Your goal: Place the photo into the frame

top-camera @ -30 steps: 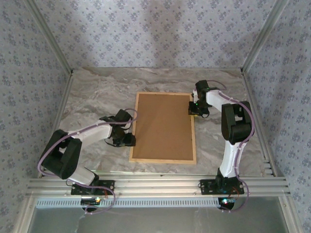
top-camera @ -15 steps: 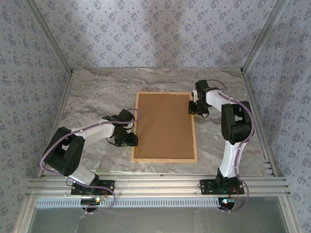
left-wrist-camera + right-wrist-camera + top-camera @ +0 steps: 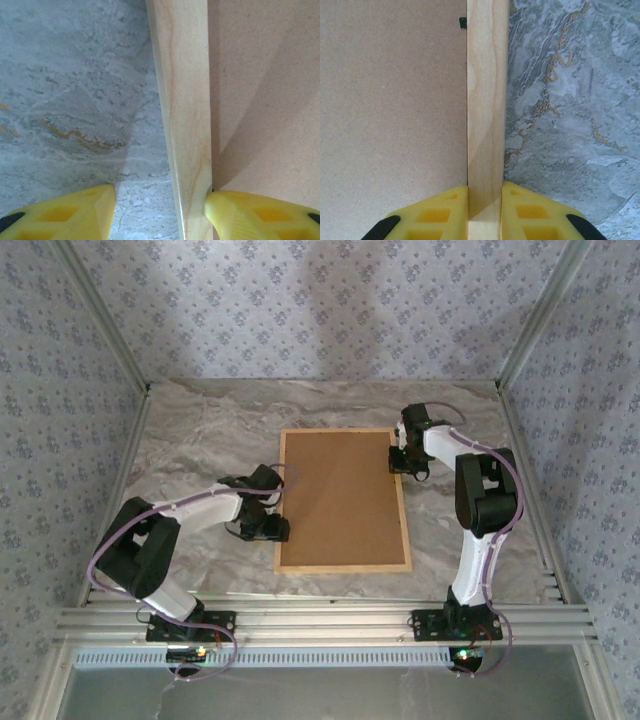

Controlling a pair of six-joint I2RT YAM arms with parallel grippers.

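Note:
The frame [image 3: 403,510] lies flat on the table with a plain brown backing board [image 3: 340,500] facing up inside it. The photo is hidden. My left gripper [image 3: 272,528] is at the frame's left rail, near the front corner. In the left wrist view it [image 3: 160,202] is open and straddles the pale wood rail [image 3: 185,100]; the inner finger [image 3: 250,212] touches the rail and the outer finger [image 3: 75,212] stands well off over the marble. My right gripper [image 3: 400,462] is shut on the right rail [image 3: 487,90] near the far corner, both pads pressed against the wood.
The grey marble table [image 3: 200,440] extends to the left of the frame and beyond it. Patterned walls and metal posts enclose the table on three sides. An aluminium rail [image 3: 320,620] runs along the near edge by the arm bases.
The left jaws have opened, letting go of the left rail. The frame's near end has slid a little to the right, and the left gripper moved with it. The right gripper keeps its hold.

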